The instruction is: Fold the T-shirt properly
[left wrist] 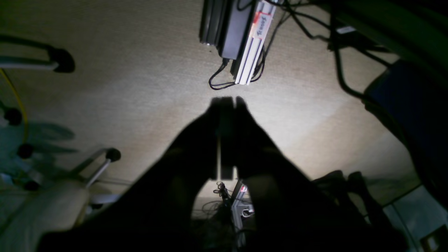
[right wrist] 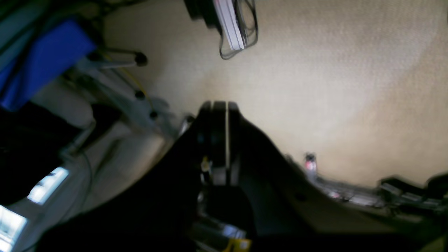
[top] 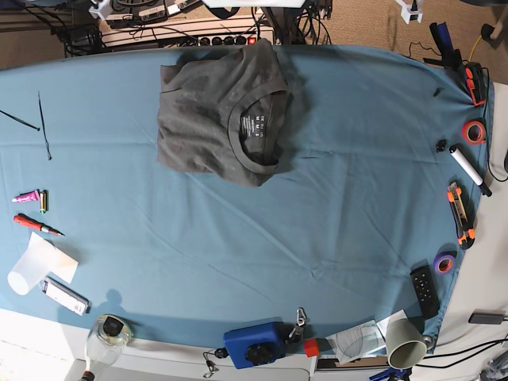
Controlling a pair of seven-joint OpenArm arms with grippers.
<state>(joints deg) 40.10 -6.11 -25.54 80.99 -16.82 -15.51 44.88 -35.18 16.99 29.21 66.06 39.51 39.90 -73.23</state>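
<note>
The T-shirt [top: 218, 119] lies folded at the counter's [top: 333, 198] twelve o'clock; left claw [left wrist: 227, 101] and right claw [right wrist: 218, 105] both clenched, empty.

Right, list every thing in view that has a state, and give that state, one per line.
Dark charcoal-grey cotton T-shirt: folded into a compact bundle, collar on top, lying on the blue tablecloth near its far edge.
Left end effector: shut, holding nothing, off the table.
Right end effector: shut, holding nothing, off the table.
Clear plastic cup: tipped on its side.
Pale paper cup: lying on its side.
</note>
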